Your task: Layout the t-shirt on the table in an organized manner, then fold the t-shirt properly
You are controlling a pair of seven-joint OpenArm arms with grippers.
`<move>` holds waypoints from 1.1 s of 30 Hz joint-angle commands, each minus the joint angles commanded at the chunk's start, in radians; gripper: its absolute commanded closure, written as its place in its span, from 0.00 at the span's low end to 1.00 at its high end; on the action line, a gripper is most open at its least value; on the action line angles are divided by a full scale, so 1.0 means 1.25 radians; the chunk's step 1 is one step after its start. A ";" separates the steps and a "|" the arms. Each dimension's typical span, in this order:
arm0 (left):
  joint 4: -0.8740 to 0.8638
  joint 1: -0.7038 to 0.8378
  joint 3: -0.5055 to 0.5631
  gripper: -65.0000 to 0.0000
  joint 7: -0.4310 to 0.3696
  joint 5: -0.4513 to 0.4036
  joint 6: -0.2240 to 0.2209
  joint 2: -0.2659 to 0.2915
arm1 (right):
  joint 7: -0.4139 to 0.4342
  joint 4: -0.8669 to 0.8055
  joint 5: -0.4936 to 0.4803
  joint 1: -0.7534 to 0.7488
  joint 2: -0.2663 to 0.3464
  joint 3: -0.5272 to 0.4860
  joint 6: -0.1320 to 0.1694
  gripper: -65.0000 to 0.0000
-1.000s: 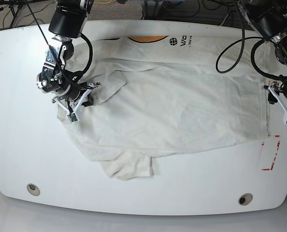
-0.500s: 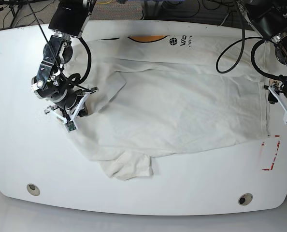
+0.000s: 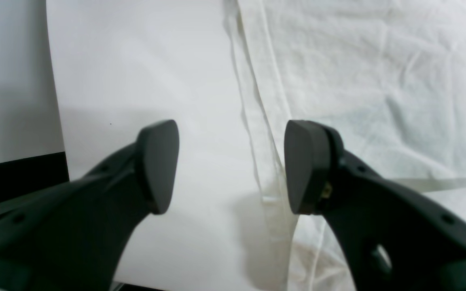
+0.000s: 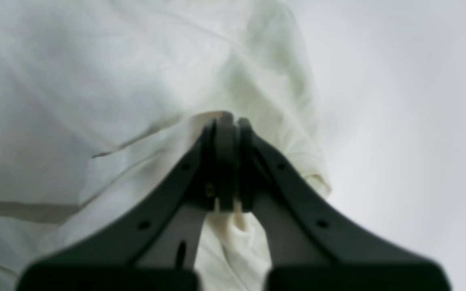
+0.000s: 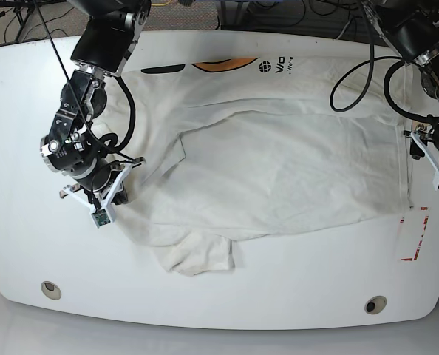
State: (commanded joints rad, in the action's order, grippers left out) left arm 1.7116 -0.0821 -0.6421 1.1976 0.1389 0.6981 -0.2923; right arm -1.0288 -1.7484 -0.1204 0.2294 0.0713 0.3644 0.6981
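The white t-shirt [image 5: 278, 170] lies spread and wrinkled across the table [image 5: 27, 111], with an orange graphic [image 5: 223, 63] and black lettering [image 5: 276, 65] at its far edge. My right gripper [image 5: 109, 201] is at the shirt's left end and is shut on a fold of its fabric [image 4: 225, 125]. My left gripper [image 5: 428, 161] is open at the shirt's right edge. In the left wrist view the gripper [image 3: 231, 165] is open, and the shirt's hem [image 3: 257, 121] runs between the jaws, close to one pad [image 3: 303, 167].
Red tape marks [image 5: 415, 237] lie on the table right of the shirt's lower right corner. Two round holes [image 5: 51, 289] [image 5: 375, 304] sit near the front edge. A crumpled sleeve [image 5: 197, 259] sticks out at the front. Black cables [image 5: 360, 74] hang over the shirt's right part.
My right gripper has moved left and toward the front, pulling the shirt's left end with it. The far fold has opened and shows more print. The left arm has not moved.
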 joint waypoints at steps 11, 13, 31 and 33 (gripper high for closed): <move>0.006 0.009 -0.002 0.41 0.000 0.004 0.000 0.000 | 0.000 0.048 -0.001 0.020 0.001 0.000 0.000 0.31; 0.006 0.009 -0.006 0.41 0.000 0.005 0.000 0.000 | 0.000 0.029 0.000 0.017 0.004 0.002 0.000 0.20; 0.101 0.155 -0.095 0.41 0.065 0.098 0.000 0.099 | -0.004 -0.207 -0.004 -0.271 -0.001 0.093 0.000 0.24; 0.130 0.178 -0.076 0.41 0.065 0.106 0.000 0.119 | -0.004 -0.210 -0.005 -0.301 -0.001 0.120 0.000 0.24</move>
State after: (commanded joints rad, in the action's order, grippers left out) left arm 1.8742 0.1404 -0.7373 1.2789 0.2708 0.6981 -0.1435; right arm -1.0334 -2.0108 -0.1266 -0.1465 0.0698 0.5148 0.6981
